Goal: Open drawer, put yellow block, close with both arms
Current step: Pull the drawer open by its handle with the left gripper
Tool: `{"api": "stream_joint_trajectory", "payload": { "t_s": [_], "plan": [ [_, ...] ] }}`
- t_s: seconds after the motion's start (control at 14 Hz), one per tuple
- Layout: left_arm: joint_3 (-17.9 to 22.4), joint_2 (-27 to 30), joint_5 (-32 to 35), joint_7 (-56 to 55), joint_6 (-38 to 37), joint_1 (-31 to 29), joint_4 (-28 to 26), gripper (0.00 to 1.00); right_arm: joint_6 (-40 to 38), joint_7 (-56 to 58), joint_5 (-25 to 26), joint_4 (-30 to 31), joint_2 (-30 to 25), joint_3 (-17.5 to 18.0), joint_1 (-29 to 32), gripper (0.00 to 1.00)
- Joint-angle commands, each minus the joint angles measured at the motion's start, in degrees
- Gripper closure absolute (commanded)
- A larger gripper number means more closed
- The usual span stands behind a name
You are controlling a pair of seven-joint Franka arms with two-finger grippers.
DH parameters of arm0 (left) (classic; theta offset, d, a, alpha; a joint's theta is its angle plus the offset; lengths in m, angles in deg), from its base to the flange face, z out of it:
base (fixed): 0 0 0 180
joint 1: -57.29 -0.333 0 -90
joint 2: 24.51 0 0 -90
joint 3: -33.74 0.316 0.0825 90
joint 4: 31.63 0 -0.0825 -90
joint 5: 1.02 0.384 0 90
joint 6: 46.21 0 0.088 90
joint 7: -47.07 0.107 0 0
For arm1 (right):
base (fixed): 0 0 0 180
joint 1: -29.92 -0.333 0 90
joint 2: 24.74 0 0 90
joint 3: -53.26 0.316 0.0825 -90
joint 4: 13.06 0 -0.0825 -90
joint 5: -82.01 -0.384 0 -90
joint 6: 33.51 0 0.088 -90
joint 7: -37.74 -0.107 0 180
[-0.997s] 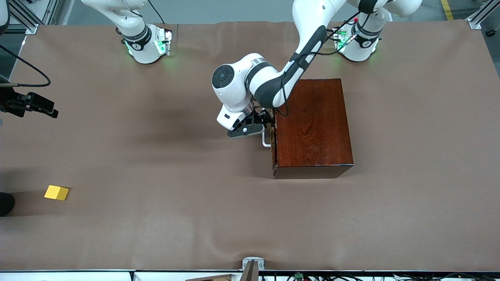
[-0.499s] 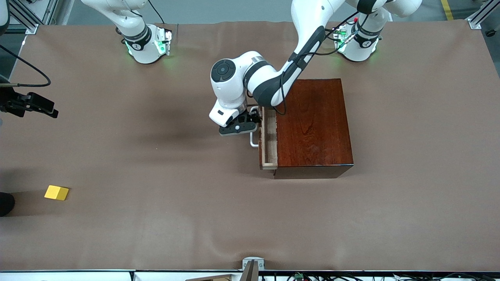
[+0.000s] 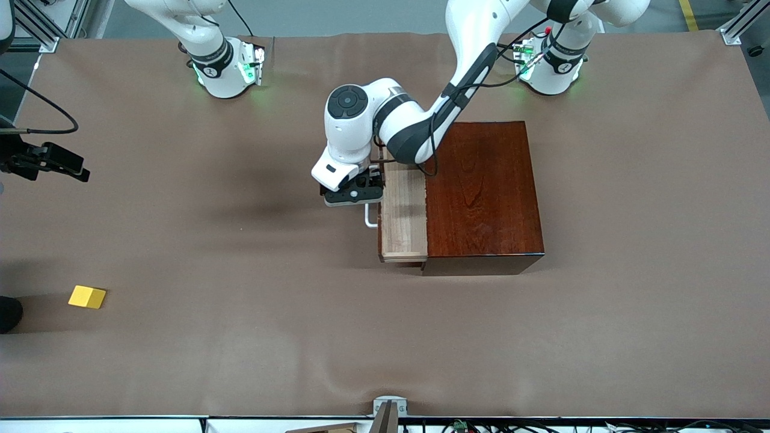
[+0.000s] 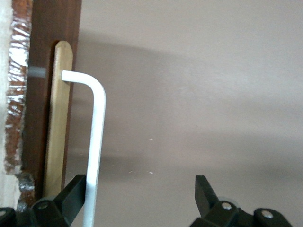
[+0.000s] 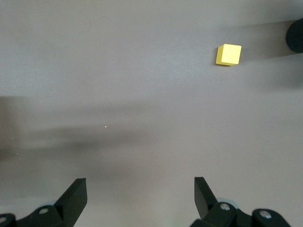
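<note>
The mahogany box (image 3: 484, 192) stands near the table's middle. Its drawer (image 3: 404, 216) is pulled partway out toward the right arm's end, with the pale wood inside showing. My left gripper (image 3: 355, 195) is at the white handle (image 3: 370, 218). In the left wrist view the handle bar (image 4: 96, 142) lies against one finger (image 4: 71, 191) of my left gripper (image 4: 140, 187), whose jaws stand wide apart. The yellow block (image 3: 87, 297) lies on the table at the right arm's end, close to the front camera. My right gripper (image 3: 69, 165) hangs open over that end, with the yellow block (image 5: 228, 54) well clear of my right gripper (image 5: 139, 187).
A brown cover (image 3: 240, 337) lies over the whole table. A dark round object (image 3: 9, 313) sits at the table's edge beside the block, also visible as a dark round object (image 5: 296, 35) in the right wrist view. A metal clamp (image 3: 388, 409) sits on the front edge.
The drawer went from shut to partway out. My left gripper moved with the handle toward the right arm's end. The right arm and the block stayed still.
</note>
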Motion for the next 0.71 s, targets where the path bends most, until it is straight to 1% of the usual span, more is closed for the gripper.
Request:
{"api": "stream_joint_trajectory", "payload": {
  "t_s": [0.0, 0.36, 0.64],
  "plan": [
    [0.1, -1.6, -3.3, 2.9, 2.4, 0.5, 2.5, 0.0, -0.4, 0.3, 0.6, -0.3, -0.2, 0.3, 0.4, 0.0],
    [-2.1, -2.5, -3.3, 2.9, 8.2, 0.4, 2.5, 0.0, -0.4, 0.3, 0.6, -0.3, -0.1, 0.4, 0.4, 0.0],
    [-2.7, -3.1, -3.3, 2.9, 11.4, 0.5, 2.5, 0.0, -0.4, 0.4, 0.6, -0.3, -0.1, 0.4, 0.2, 0.0]
  ]
}}
